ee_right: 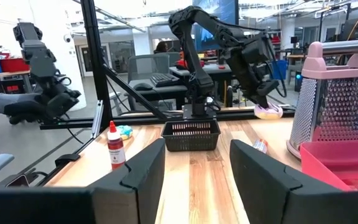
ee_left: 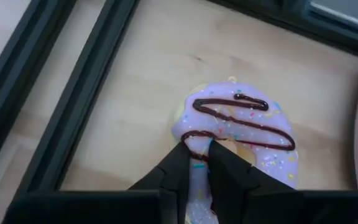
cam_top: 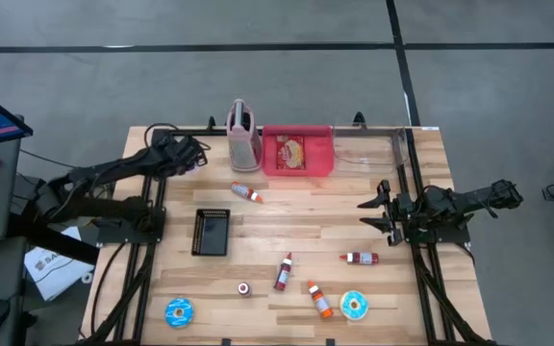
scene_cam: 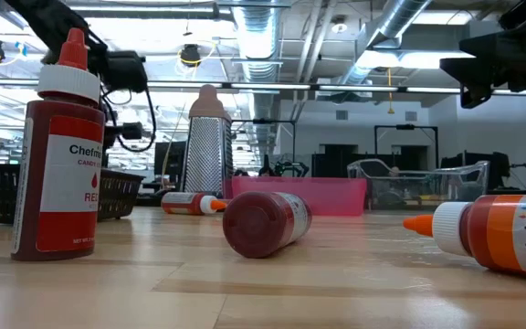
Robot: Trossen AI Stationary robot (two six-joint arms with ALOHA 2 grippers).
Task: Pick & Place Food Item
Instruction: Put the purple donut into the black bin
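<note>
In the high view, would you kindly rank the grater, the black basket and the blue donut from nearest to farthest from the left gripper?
Measured from the left gripper:
1. Grater, just beside it at the table's far edge.
2. Black basket, mid-table.
3. Blue donut, at the near edge.

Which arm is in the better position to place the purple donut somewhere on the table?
The left. Its fingers are already shut on the purple donut, held above the table's far left corner near the grater. The right gripper waits at the right side, open and holding nothing.
</note>
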